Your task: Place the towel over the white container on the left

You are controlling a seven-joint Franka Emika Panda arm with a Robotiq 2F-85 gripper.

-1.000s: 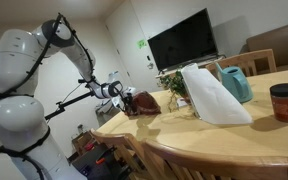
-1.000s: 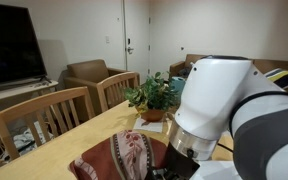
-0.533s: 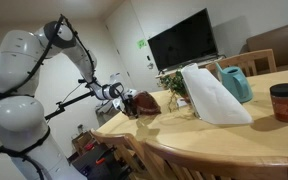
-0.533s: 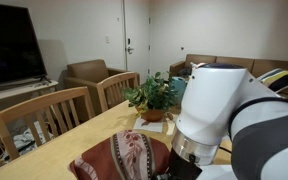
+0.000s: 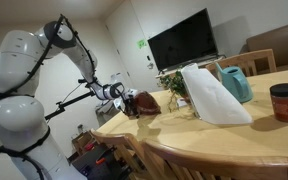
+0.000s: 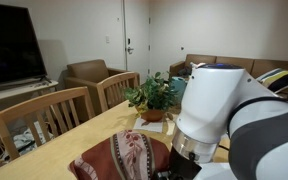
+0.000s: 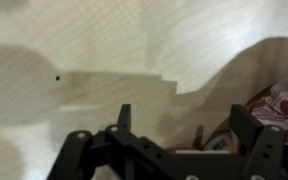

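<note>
The towel (image 5: 147, 102) is dark red with a pale pattern and lies crumpled on the wooden table (image 5: 234, 140); it also shows in an exterior view (image 6: 124, 158). The white container (image 5: 210, 95) stands upright in the middle of the table, well apart from the towel. My gripper (image 5: 130, 98) hovers at the towel's edge near the table end. In the wrist view my gripper (image 7: 184, 120) is open, its fingers spread above the tabletop, with the towel (image 7: 284, 100) beside the right finger. In an exterior view the arm's body (image 6: 234, 120) hides the jaws.
A teal pitcher (image 5: 236, 82) and a potted plant (image 5: 174, 84) stand behind the white container; the plant also shows in an exterior view (image 6: 152, 98). A red-brown jar (image 5: 284, 102) sits to the right. Wooden chairs (image 6: 44, 120) line the table. A television (image 5: 182, 42) stands on a low stand by the wall.
The arm shifted slightly over the towel about a second ago and has held still since. The towel has not moved.
</note>
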